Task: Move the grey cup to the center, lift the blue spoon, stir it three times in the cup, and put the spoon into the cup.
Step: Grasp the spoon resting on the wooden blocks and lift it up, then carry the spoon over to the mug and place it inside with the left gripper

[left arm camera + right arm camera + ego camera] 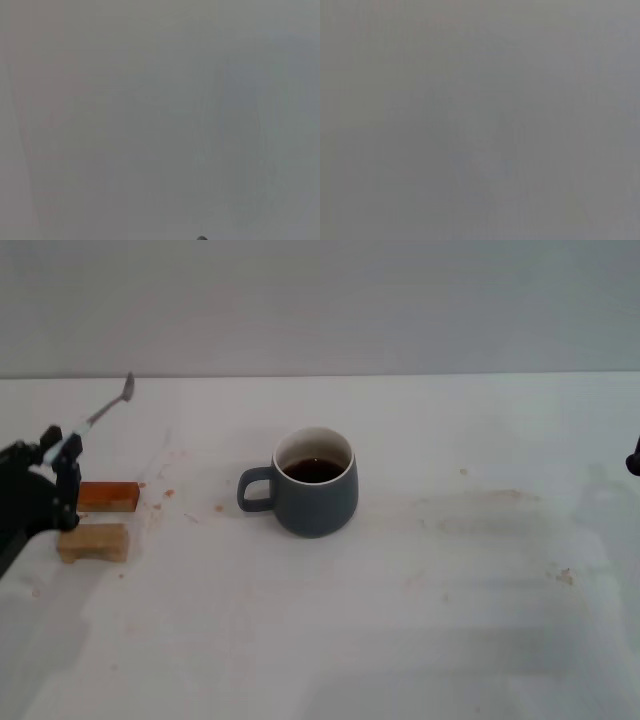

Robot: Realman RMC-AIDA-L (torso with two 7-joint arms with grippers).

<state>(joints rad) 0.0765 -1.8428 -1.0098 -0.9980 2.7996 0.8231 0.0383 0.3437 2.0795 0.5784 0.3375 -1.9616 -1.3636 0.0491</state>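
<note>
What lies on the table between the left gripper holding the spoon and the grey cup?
In the head view, the orange-brown block and small brown stains lie between the left gripper, shut on the blue spoon, and the grey cup; otherwise bare tabletop.

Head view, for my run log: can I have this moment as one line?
grey cup: mid-table, handle toward robot's left | blue spoon: lifted off table, held by left tool | right tool: at right edge

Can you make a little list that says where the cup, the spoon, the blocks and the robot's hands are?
grey cup: middle of white table, coffee inside, handle toward robot's left
blue spoon: lifted, held by left end effector, bowl end up
orange block: on table, by left end effector
tan block: just in front of orange block
right end effector: at right edge, idle
</note>
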